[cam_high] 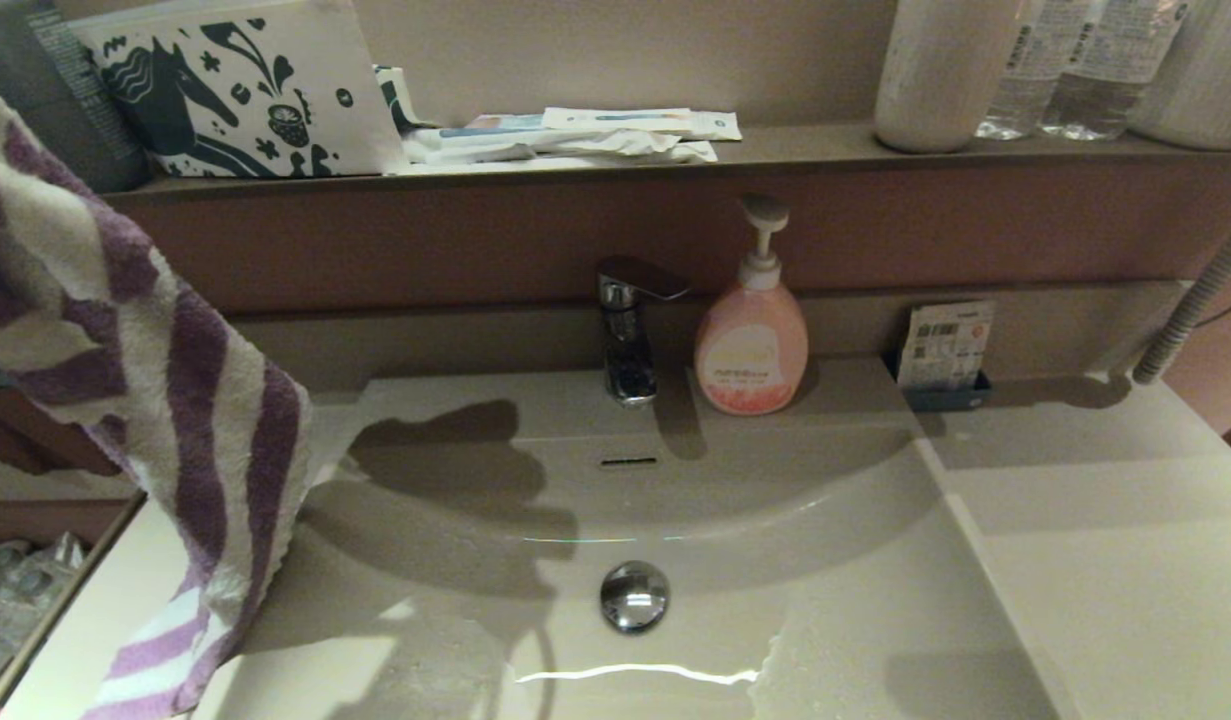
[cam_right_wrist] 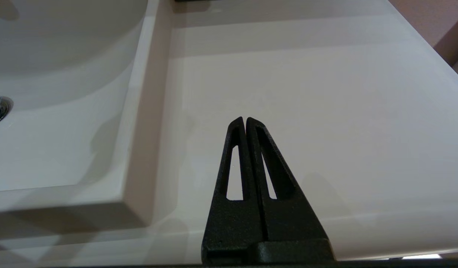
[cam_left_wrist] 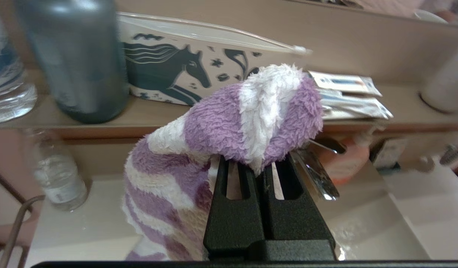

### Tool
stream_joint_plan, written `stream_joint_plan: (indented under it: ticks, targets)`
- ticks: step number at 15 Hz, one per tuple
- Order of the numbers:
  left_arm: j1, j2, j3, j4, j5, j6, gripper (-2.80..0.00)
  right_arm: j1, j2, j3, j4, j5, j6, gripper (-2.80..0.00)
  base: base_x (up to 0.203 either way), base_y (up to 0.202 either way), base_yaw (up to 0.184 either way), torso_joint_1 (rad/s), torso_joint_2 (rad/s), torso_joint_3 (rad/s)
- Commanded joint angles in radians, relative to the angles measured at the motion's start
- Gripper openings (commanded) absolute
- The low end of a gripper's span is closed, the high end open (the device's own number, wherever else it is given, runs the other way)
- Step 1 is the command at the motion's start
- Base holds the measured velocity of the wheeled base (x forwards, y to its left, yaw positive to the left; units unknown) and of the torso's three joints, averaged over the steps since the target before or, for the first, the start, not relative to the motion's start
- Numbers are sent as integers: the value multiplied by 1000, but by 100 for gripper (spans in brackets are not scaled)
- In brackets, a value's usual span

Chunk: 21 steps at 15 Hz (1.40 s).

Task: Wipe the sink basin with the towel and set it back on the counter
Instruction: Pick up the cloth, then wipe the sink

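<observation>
My left claw (cam_left_wrist: 264, 165) grips the towel (cam_left_wrist: 229, 130) in the air, left of the sink basin (cam_high: 775, 600); I judge wiping not yet begun. Right claw (cam_right_wrist: 245, 121) rests clenched over the bench (cam_right_wrist: 307, 93).

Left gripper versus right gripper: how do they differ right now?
The left gripper is shut on the towel, which drapes over its fingertips and hangs down; the right gripper is shut on nothing. The left gripper is raised at the left end of the sink basin, facing the brown ledge; the right gripper sits over the counter, right of the basin. Both have black slotted fingers.
</observation>
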Motion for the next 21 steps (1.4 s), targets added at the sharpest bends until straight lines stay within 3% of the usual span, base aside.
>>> stream_joint_plan:
  ticks: [1, 5, 8, 11, 16, 21]
  targets:
    - [-54, 6, 13, 2, 0, -2, -280, 0, 1, 0, 0, 0, 0, -280, 0, 0, 0, 0, 0, 0]
    - [-79, 23, 55, -5, 0, -7, -280, 0, 1, 0, 0, 0, 0, -280, 0, 0, 0, 0, 0, 0]
    - [-89, -11, 254, -21, 2, -27, -280, 0, 1, 0, 0, 0, 0, -280, 0, 0, 0, 0, 0, 0]
    - [-91, -22, 464, -136, 8, -87, -280, 0, 1, 0, 0, 0, 0, -280, 0, 0, 0, 0, 0, 0]
    - [-91, 44, 794, -276, 56, -112, -280, 0, 1, 0, 0, 0, 0, -280, 0, 0, 0, 0, 0, 0]
    - [-88, 262, 865, -376, 118, -127, -280, 0, 1, 0, 0, 0, 0, -280, 0, 0, 0, 0, 0, 0]
